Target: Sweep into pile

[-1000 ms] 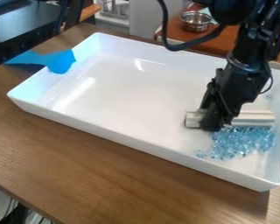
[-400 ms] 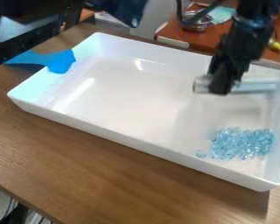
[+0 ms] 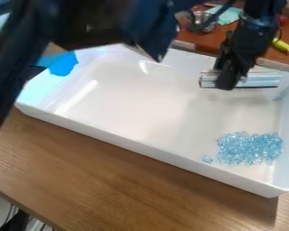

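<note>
Fingers (image 3: pixel 227 80) clamp the ribbed bar (image 3: pixel 263 80), likely stiff and light (mid-length would grip steadier); the blue crystals (image 3: pixel 249 148) look slippery.

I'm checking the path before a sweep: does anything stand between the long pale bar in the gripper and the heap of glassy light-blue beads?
Nothing visible does: from the bar in the black gripper to the heap, only bare floor of the white rectangular tray shows. A few loose beads lie beside the heap, off that path.

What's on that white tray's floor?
Mostly clear blue beads, piled toward the right, with stray bits apart. The bar held by the end effector hides whatever lies behind it.
</note>
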{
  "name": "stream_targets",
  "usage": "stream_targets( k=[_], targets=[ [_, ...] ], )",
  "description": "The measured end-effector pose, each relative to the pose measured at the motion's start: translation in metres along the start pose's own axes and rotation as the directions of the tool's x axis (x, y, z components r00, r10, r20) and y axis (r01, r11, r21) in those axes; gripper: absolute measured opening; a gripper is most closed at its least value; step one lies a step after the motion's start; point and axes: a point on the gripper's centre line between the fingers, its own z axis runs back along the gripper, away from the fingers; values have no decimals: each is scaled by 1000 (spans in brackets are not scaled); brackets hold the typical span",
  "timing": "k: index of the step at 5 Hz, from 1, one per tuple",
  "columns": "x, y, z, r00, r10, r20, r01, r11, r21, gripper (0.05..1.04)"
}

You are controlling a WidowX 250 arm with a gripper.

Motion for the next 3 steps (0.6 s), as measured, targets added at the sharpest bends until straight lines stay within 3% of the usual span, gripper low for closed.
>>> stream_targets(
  k=[1,3],
  targets=[
    [2,6,-7,1000,14,-6,-14,999,33,381],
    [7,4,-18,1000,8,-27,-8,1000,22,381]
  ],
)
